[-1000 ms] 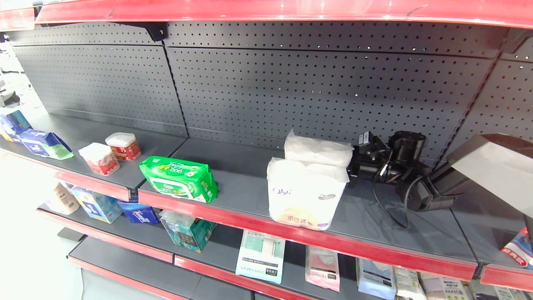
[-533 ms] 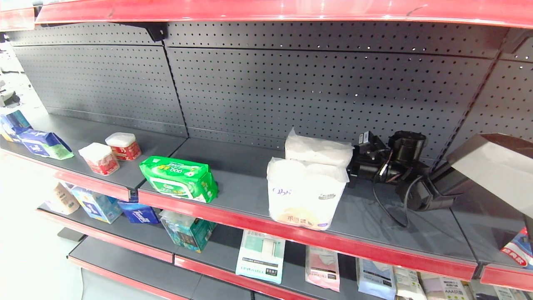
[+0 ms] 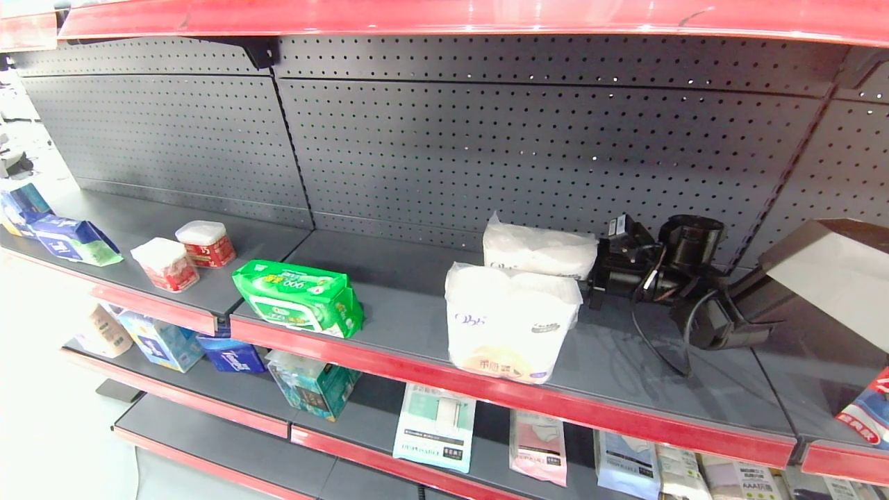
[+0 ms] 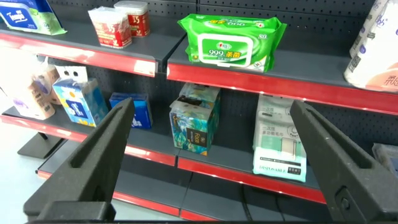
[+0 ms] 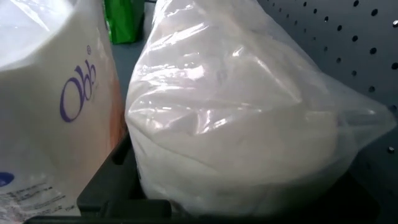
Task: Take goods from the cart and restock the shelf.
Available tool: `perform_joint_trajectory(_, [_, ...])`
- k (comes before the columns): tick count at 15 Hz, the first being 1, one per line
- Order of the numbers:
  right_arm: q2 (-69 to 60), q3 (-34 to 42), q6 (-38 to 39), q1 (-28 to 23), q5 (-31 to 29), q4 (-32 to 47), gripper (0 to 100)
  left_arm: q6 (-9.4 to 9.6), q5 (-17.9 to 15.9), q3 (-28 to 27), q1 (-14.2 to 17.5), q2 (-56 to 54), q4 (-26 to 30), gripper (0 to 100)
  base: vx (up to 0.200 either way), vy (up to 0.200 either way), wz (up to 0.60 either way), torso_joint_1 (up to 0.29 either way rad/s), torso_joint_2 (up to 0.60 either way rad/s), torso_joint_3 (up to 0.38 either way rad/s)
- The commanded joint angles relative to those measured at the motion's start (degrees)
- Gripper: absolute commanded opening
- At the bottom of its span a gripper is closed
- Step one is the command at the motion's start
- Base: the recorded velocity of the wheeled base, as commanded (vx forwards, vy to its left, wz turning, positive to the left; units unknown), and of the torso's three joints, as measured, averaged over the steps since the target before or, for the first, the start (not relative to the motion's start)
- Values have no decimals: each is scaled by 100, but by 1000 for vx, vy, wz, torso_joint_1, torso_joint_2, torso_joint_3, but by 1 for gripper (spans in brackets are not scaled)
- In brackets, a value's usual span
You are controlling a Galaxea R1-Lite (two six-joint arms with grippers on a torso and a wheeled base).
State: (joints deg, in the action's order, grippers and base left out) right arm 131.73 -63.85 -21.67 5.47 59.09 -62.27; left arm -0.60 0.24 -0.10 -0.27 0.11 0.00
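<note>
Our right gripper (image 3: 599,274) pinches the rear tissue pack (image 3: 540,246) near the far wall, likely building a row behind the front pack (image 3: 510,319); our left gripper (image 4: 211,107) hangs spread.

The right arm (image 3: 826,278) is stretching in from the right at shelf height, its grey forearm slanting left and toward the far panel. Its black wrist (image 3: 687,243) is bending so that the right hand (image 3: 599,272) is pointing left, with a black cable (image 3: 653,340) hanging in a loop beneath it. This hand is gripping the white pack (image 3: 538,246), its dark fingers (image 5: 106,186) pressing against the wrapper. The left hand (image 4: 211,162) is hanging lower and nearer, level with the lower shelves, its two black fingers (image 4: 93,155) standing wide apart and holding nothing.
</note>
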Motion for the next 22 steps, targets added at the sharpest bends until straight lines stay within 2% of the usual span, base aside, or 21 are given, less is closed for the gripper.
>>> perform_joint_trajectory(1, [-104, 49, -3, -20, 6, -13, 0, -2, 2, 1, 0, -2, 0, 100, 0, 0, 0, 0, 0, 0])
perform_joint_trajectory(4, [-95, 216, -3, -20, 33, -4, 0, -2, 2, 1, 0, -2, 0, 100, 0, 0, 0, 0, 0, 0])
perform_joint_trajectory(6, [-95, 418, 58, 6, 305, 13, 0, -2, 2, 1, 0, -2, 0, 100, 0, 0, 0, 0, 0, 0])
perform_joint_trajectory(9, [-51, 356, 49, 15, 349, 13, 0, -2, 2, 1, 0, -2, 0, 100, 0, 0, 0, 0, 0, 0])
perform_joint_trajectory(19, [10, 286, 67, 24, -275, 31, 0, -2, 2, 1, 0, -2, 0, 100, 0, 0, 0, 0, 0, 0])
perform_joint_trajectory(22, [19, 277, 67, 24, -293, 39, 0, -2, 2, 1, 0, -2, 0, 100, 0, 0, 0, 1, 1, 17])
